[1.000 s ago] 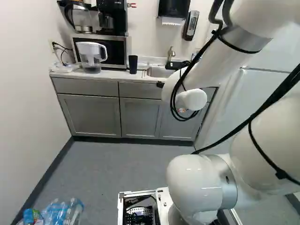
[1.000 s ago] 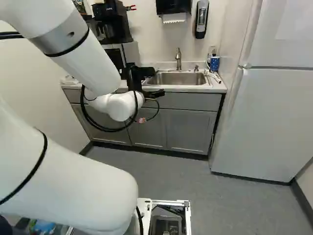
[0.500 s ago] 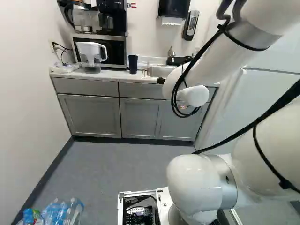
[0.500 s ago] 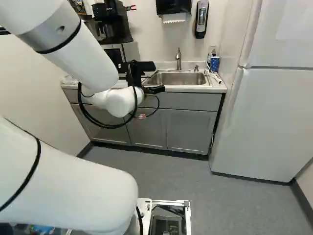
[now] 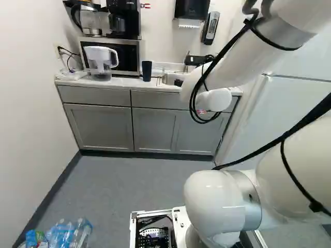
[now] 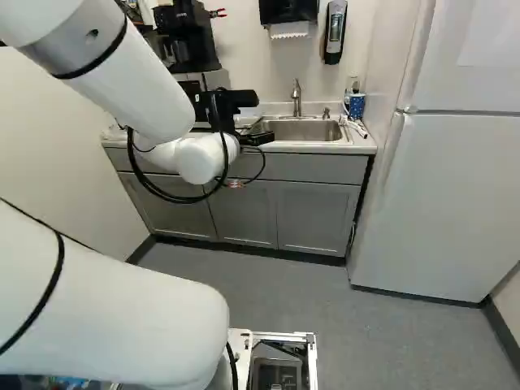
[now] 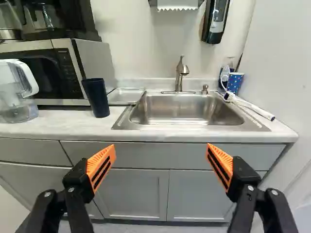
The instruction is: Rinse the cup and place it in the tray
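hovering open: end effector | wrist view: cup beside tray | right base view: cup hidden

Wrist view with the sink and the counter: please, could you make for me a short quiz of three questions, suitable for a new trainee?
1. True or false: the gripper is holding the dark cup.

2. Multiple choice: what rises at the back of the sink?
a) the water pitcher
b) the faucet
c) the coffee maker

3. Fill in the missing word: the pads on the gripper's fingers are mainly black and ____.

Key: 1 false; 2 b; 3 orange.
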Available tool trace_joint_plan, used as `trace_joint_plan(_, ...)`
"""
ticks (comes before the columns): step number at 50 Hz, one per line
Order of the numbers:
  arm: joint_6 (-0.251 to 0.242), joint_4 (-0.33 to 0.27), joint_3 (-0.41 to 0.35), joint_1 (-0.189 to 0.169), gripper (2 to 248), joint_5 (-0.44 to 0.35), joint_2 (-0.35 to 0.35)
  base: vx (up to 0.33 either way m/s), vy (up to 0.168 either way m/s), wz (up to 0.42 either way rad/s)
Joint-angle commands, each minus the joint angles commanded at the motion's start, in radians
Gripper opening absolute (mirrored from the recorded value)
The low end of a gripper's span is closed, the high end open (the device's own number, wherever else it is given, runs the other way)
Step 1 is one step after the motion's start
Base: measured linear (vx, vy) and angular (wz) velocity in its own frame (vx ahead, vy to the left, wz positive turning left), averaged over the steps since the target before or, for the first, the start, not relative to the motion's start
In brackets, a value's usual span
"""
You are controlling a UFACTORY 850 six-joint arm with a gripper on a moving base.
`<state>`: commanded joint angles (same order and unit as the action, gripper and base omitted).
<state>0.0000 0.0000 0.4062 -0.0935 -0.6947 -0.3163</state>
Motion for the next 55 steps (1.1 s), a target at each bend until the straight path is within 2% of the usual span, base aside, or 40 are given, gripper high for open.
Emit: trace_joint_plan(55,0.000,0.000,0.146,-0.008,247,0.045,0.031,0.000,0.000,0.000)
